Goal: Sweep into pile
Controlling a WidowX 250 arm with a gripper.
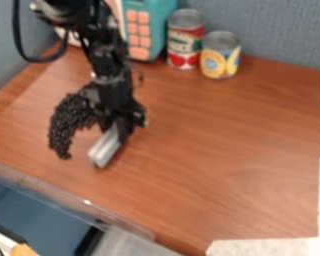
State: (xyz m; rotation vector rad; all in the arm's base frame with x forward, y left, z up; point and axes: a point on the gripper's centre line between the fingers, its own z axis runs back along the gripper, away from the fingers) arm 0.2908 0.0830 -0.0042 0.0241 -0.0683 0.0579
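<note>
Since the beads (68, 119) look light and apt to roll, sweep gently. The gripper (122, 123) pinches the stiff-looking bar (104, 149) by its upper end, a sound hold.

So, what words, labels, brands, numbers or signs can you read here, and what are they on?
Nothing reads for certain.
Taller can, red, white and green label: lettering too blurred to quote.
Shorter can, yellow and blue label: print too small to read.
Teal object with orange keys: no numbers can be made out.
</note>
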